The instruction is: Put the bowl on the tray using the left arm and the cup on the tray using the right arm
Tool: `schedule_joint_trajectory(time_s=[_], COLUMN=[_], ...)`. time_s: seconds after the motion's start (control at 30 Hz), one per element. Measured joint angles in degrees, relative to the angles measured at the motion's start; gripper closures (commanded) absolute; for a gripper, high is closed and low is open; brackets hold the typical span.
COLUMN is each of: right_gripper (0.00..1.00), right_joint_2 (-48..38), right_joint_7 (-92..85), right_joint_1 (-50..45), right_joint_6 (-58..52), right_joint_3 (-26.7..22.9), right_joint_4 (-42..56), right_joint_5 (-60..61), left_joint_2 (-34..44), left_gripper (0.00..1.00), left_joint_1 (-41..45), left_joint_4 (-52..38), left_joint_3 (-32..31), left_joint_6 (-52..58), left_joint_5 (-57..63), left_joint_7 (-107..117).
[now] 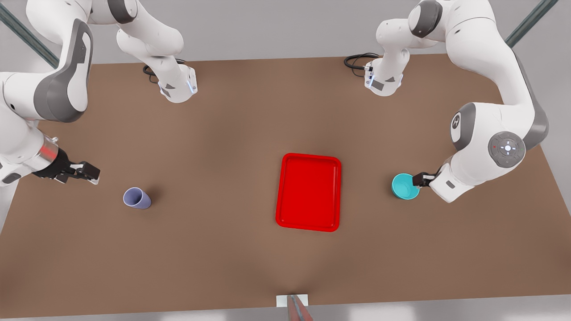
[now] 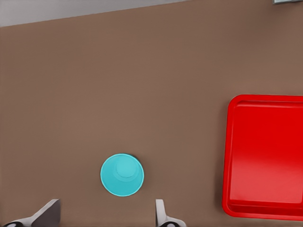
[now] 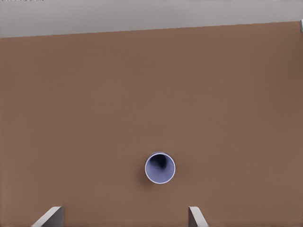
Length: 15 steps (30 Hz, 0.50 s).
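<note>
The teal bowl (image 1: 405, 186) stands on the brown table toward the front view's right, to the right of the red tray (image 1: 308, 156). My left gripper (image 1: 420, 179) hangs open by the bowl's right rim, not holding it. From the left wrist the bowl (image 2: 122, 174) lies just ahead of the spread fingers (image 2: 48, 215), with the tray (image 2: 227, 156) off to the side. The lavender cup (image 1: 137, 198) stands upright at the front view's left. My right gripper (image 1: 87, 173) is open, apart from the cup ahead of it. The right wrist view shows the cup (image 3: 160, 167) beyond its fingers (image 3: 195, 216).
Both arm bases (image 1: 178, 87) (image 1: 382, 82) sit at the table's far edge with black cables (image 1: 357, 60) beside them. A small white marker (image 1: 292, 301) lies at the near edge. Bare table lies between the cup and the tray.
</note>
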State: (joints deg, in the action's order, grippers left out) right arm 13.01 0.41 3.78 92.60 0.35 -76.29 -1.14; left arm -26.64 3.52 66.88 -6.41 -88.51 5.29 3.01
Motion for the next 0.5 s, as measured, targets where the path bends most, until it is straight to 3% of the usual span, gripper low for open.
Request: schedule_joint_trajectory(time_s=[0.13, 0.23, 0.37, 0.5], right_gripper=[0.0, 0.0, 0.0, 0.0], right_joint_2=[0.0, 0.0, 1.5, 4.5], right_joint_7=[0.0, -0.4, -0.6, -3.9], right_joint_1=[0.0, -0.2, -0.4, -0.2], right_joint_6=[0.0, -0.4, -5.5, -9.1], right_joint_3=[0.0, 0.0, 0.1, 0.4], right_joint_4=[0.0, 0.0, -0.8, -2.6], right_joint_5=[0.0, -0.1, -0.2, 4.1], left_joint_2=[-2.9, -3.2, 1.2, -0.6], left_gripper=[0.0, 0.0, 0.0, 0.0], left_joint_1=[-1.5, -3.8, -3.7, -3.7], left_joint_4=[3.9, 15.4, 34.7, 40.0], left_joint_3=[2.0, 7.0, 8.4, 11.7], left_joint_6=[-3.1, -13.5, -28.8, -35.1], left_joint_5=[-0.6, -6.3, -13.9, -20.6], left_joint_7=[-2.0, -11.8, -20.8, -31.0])
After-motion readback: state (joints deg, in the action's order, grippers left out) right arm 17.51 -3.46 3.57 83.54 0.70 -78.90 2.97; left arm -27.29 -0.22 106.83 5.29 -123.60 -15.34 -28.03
